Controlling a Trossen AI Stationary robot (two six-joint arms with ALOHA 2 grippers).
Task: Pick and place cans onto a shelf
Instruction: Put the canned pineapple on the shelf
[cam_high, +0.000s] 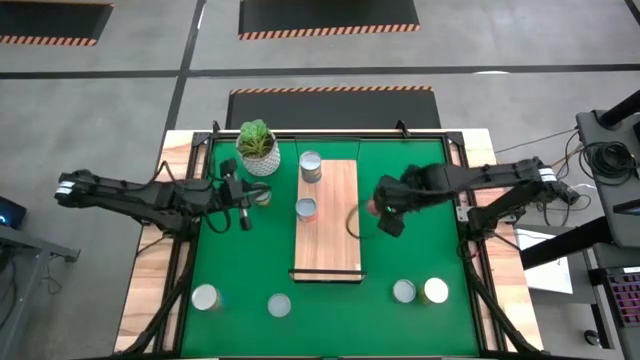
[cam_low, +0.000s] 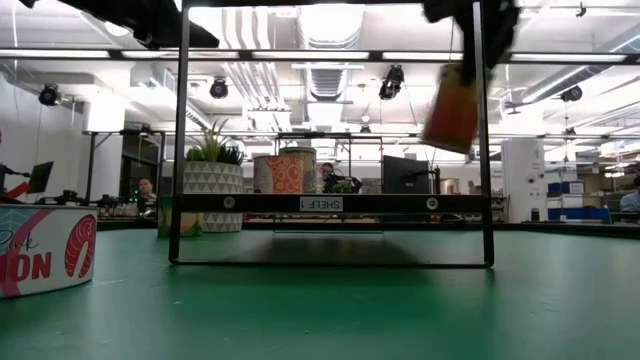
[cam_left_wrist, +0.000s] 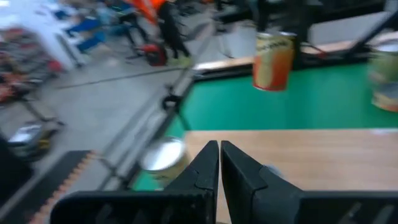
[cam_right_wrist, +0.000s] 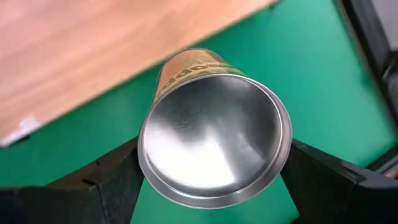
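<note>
Closest to my right wrist camera, a can (cam_right_wrist: 214, 134) sits clamped between the right gripper (cam_right_wrist: 211, 174) fingers, tilted over green mat (cam_right_wrist: 323, 56) beside the shelf (cam_right_wrist: 93, 50). From above, I see two cans on the shelf, four along the mat's near edge, and a plant pot (cam_high: 258, 150) behind. My left gripper (cam_left_wrist: 219, 168) is closed, empty, over the mat left of the shelf. Low down, a salmon-labelled can (cam_low: 45, 248) stands nearest.
</note>
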